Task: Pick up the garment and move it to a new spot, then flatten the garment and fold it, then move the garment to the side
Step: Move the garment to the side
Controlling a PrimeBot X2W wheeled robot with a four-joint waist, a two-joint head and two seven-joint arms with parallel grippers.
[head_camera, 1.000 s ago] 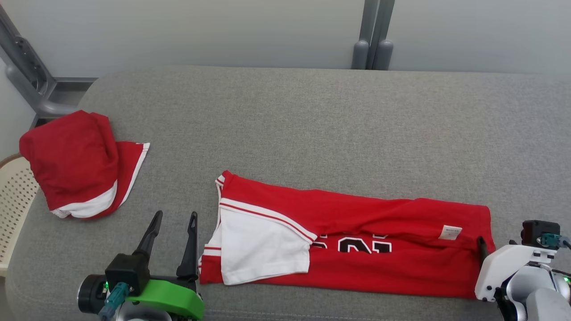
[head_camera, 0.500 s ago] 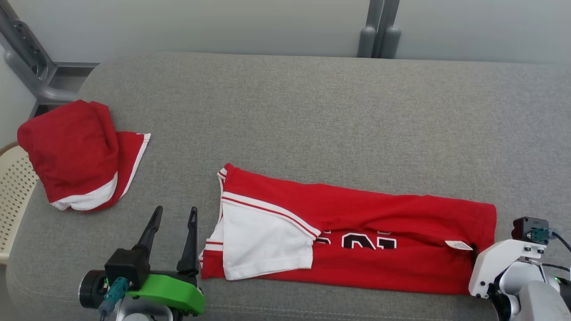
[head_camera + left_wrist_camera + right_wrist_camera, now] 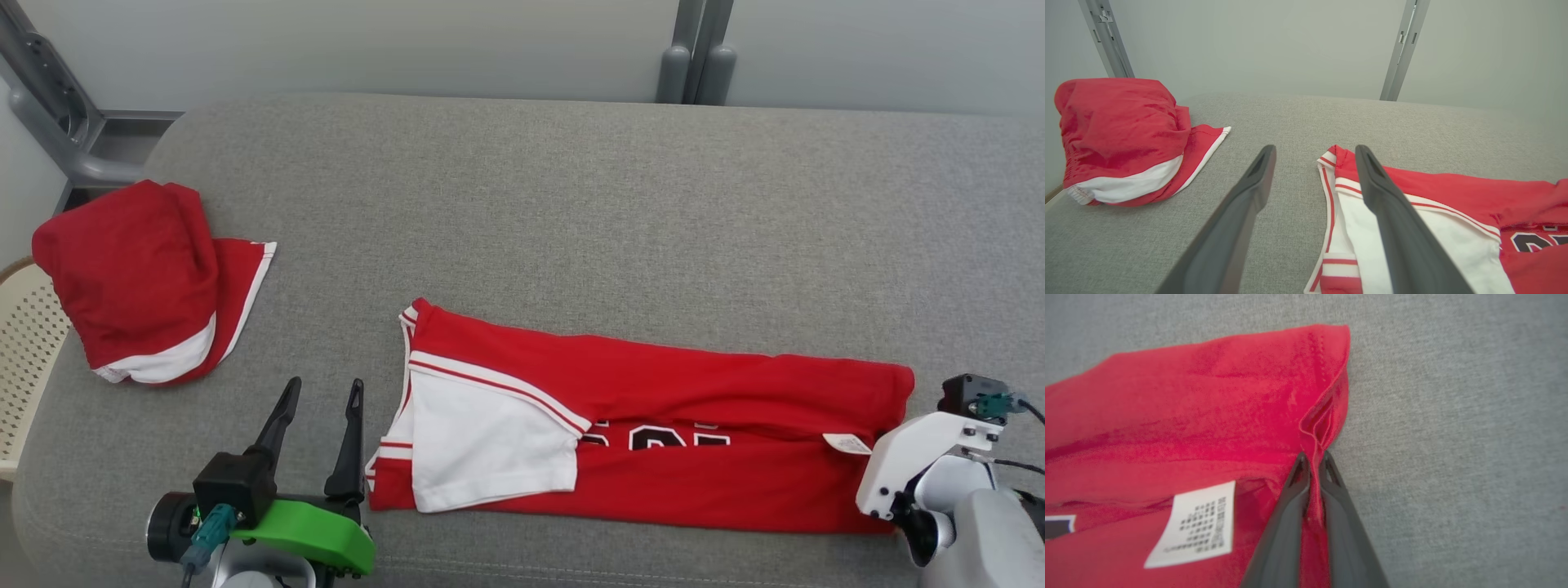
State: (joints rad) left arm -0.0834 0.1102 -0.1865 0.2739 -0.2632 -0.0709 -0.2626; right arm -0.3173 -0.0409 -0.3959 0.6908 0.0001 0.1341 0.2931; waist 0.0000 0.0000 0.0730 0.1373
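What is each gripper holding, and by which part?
Right gripper pinches the folded red shirt by a fold of its right-end edge. Left gripper is open, holding nothing.

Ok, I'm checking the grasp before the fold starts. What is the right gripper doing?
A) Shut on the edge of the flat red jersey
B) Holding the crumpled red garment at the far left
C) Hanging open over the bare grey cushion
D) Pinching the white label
A: in the right wrist view the right gripper has its fingers pressed together on a fold of the red jersey edge, and the white label lies free beside them.
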